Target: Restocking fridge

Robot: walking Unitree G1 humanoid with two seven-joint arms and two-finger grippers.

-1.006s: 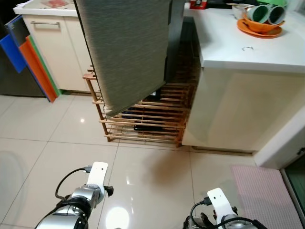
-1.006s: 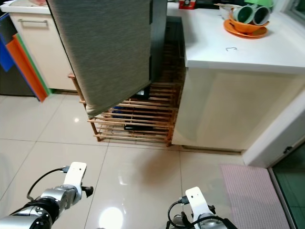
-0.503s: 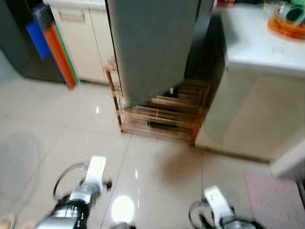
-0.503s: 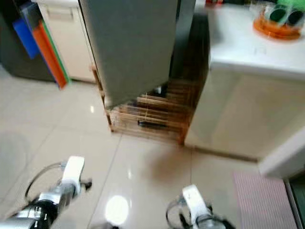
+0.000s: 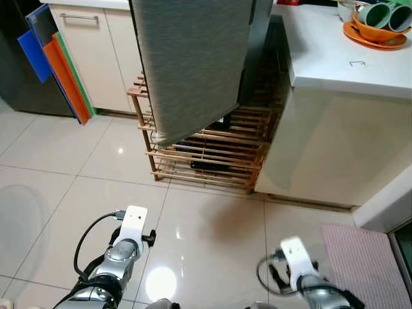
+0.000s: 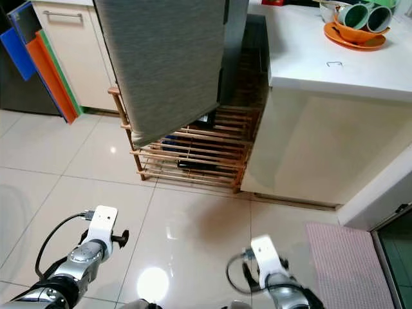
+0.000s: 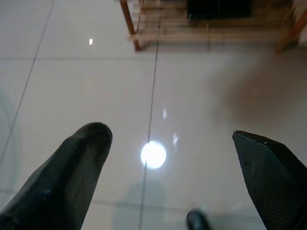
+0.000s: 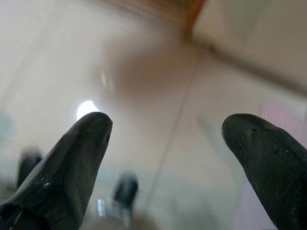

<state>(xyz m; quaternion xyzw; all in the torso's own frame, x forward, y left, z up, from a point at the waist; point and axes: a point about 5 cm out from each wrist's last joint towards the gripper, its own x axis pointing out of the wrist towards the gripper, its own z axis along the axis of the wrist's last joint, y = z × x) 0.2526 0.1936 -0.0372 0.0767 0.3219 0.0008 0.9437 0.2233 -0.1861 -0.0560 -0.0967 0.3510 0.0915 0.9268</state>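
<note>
While your task names a fridge, what fills the upper centre of your head views is a tall grey panel (image 5: 190, 61) that may be its door; you cannot tell for sure. It hangs tilted over a low wooden slatted rack (image 5: 212, 151) that stands on the floor just beneath it, with dark items on its shelves too shadowed to identify.

Your left gripper (image 7: 172, 158) is spread wide in its wrist view, the two black fingers (image 7: 62, 177) far apart with nothing between them, touching nothing, pointed down at the glossy tiled floor (image 7: 192, 86) where a ceiling light glints. The rack's foot shows at the far edge of that view. Your right gripper (image 8: 168, 143) is likewise wide apart and empty, its fingers (image 8: 62, 167) hovering over blurred tile. In the head views both silver arms sit low in the frame, left arm (image 5: 116, 257) at lower left and right arm (image 5: 302, 277) at lower right, well short of the rack.

To the right of the rack stands a white counter (image 5: 335, 58), touching or nearly touching it. At the counter's far corner, upper right of the frame, an orange dish (image 5: 376, 32) holds green cups (image 5: 380, 13). At upper left a cream cabinet (image 5: 96, 51) has blue, orange and green boards (image 5: 55, 71) leaning against its side. A pink mat (image 5: 360, 264) lies on the floor at lower right.
</note>
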